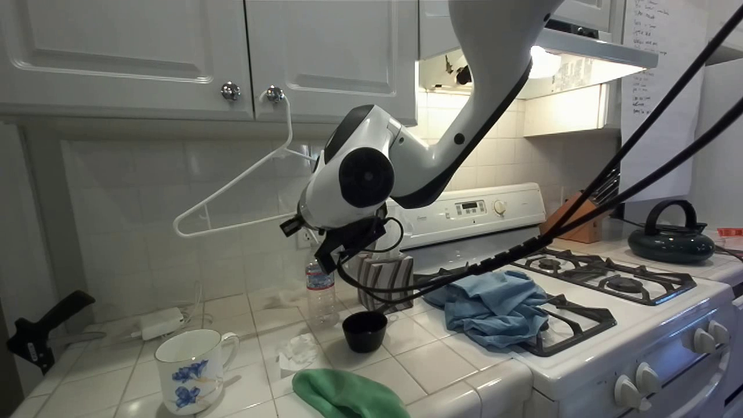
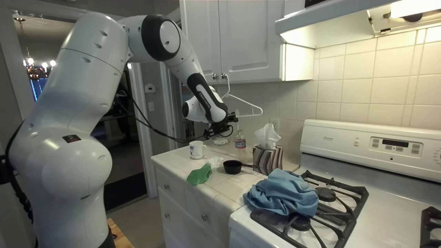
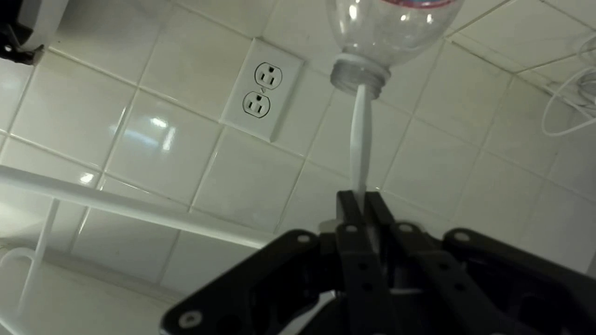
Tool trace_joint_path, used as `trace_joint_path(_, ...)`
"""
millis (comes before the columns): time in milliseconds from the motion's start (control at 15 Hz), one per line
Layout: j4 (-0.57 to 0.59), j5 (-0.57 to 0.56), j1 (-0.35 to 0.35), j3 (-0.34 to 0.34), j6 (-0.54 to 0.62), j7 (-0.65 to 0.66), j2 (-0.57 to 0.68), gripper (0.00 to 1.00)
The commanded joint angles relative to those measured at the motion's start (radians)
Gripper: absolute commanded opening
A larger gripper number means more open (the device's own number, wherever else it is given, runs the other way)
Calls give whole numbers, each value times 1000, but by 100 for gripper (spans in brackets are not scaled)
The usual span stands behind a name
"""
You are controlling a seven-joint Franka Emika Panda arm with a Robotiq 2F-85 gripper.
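My gripper [image 3: 358,202] is closed on a thin white stick [image 3: 361,135] in the wrist view. The stick's far end overlaps the neck of a clear plastic bottle [image 3: 359,74]; I cannot tell whether it is inside the mouth or in front of it. The wrist picture appears upside down. The bottle stands upright on the counter in both exterior views [image 1: 321,293] [image 2: 240,143], below the gripper. A white hanger [image 1: 232,188] hangs from a cabinet knob close beside the wrist; its bar [image 3: 139,211] crosses the wrist view. The fingertips are hard to make out in the exterior views.
A striped tissue box [image 2: 267,159], a small black pan [image 1: 364,332], a flowered mug [image 1: 190,371], a green cloth [image 1: 348,395] and crumpled tissue [image 1: 297,351] are on the tiled counter. A blue cloth [image 2: 282,193] lies on the stove. A wall outlet [image 3: 262,90] is behind the bottle.
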Motion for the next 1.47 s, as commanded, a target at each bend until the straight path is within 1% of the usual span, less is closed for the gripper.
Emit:
trace_joint_path(0,-14,-4,4,-2,-16,-3,-16,2)
trace_joint_path(733,35,-29,-1,2,2,9,12,2)
trace_joint_path(1400,93,-89,-20,7,20,41,72,2)
